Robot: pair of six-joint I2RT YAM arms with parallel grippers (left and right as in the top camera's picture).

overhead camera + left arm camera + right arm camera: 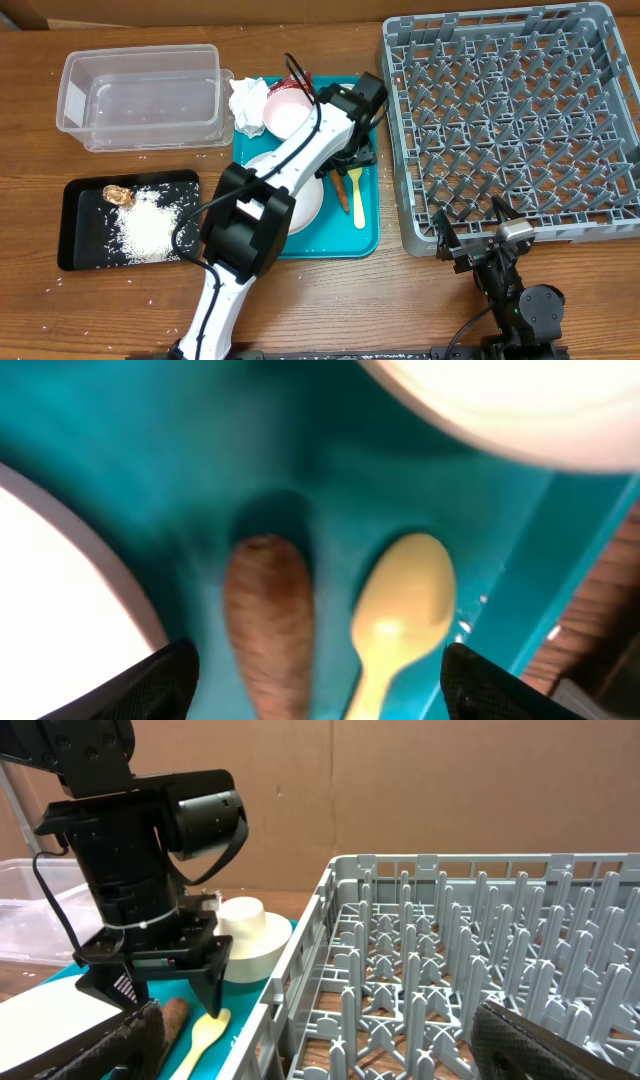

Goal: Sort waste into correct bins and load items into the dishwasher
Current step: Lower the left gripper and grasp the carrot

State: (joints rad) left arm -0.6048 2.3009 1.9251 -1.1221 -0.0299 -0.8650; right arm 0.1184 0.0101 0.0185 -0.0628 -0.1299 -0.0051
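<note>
**Left jaws over the brown scrap on the teal tray**

The step in hand seems to be the picking of waste. The left jaws hang released over the lower right part of the teal tray (340, 242). Between their 2 fingers lie the brown stick scrap (268, 625) and, just beside it, the yellow spoon (402, 610). I judge the next move needs a small shift toward the scrap, so that the closing takes only it. Then it needs a carry to the black tray (80, 250) at the lower left, where rice (150, 225) lies. The scrap looks rough, matte and rounded; the spoon is smooth, glossy plastic. The right jaws rest released before the grey pegged dish rack (510, 120).
</note>
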